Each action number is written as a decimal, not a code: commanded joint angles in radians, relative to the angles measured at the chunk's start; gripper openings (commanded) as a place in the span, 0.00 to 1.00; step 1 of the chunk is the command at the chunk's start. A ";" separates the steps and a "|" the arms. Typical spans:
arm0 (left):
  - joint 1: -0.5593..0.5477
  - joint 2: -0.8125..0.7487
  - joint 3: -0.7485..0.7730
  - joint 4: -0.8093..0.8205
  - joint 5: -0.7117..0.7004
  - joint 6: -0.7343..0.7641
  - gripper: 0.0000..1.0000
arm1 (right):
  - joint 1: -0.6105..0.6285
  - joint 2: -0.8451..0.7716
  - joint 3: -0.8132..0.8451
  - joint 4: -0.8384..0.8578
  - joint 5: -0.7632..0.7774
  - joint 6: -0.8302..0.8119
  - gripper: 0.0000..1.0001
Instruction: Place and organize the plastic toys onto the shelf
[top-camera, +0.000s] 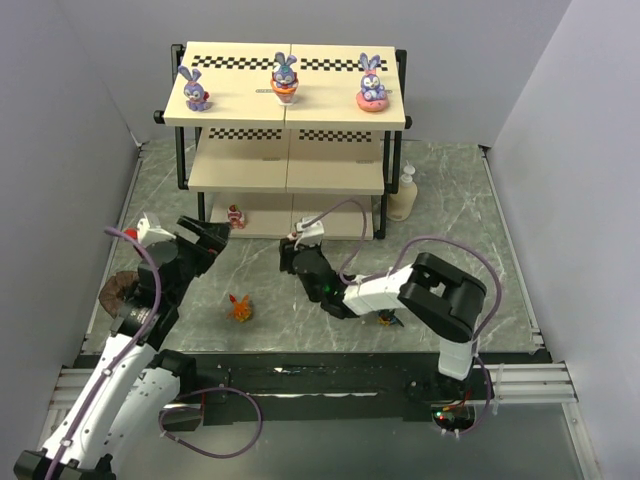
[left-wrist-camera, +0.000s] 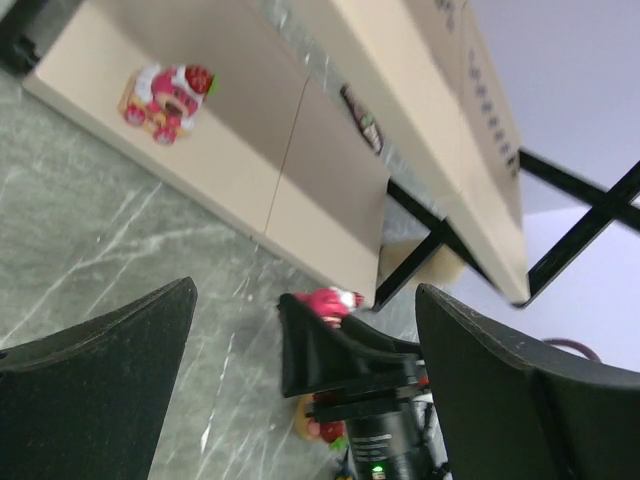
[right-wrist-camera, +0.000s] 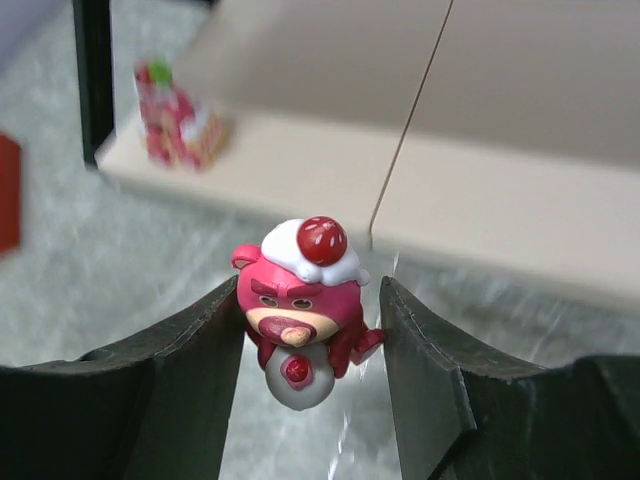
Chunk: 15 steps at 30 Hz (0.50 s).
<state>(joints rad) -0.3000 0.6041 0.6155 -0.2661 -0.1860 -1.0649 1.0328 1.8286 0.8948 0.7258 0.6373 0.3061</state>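
So far, three bunnies stand atop the shelf, one pink figure on its lowest board. The right pincer grips a red bear nearby; the left pincer gapes empty; an orange toy lies on the table.

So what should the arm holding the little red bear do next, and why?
Probably ease the right gripper forward until its toy is over the shelf's bottom board. It is shut on the red bear, the board lies just ahead, and another red figure already stands there, so the two would sit together.
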 joint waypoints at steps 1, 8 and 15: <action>-0.002 0.034 -0.028 0.062 0.094 0.035 0.96 | 0.039 0.075 -0.034 0.043 -0.025 0.021 0.00; -0.002 0.075 -0.065 0.070 0.123 0.056 0.96 | 0.072 0.173 -0.022 0.119 -0.018 0.007 0.00; -0.002 0.089 -0.086 0.100 0.135 0.049 0.96 | 0.076 0.231 -0.008 0.103 0.001 0.028 0.06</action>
<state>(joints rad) -0.3000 0.6849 0.5301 -0.2363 -0.0753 -1.0302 1.1038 2.0247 0.8597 0.7780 0.6083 0.3172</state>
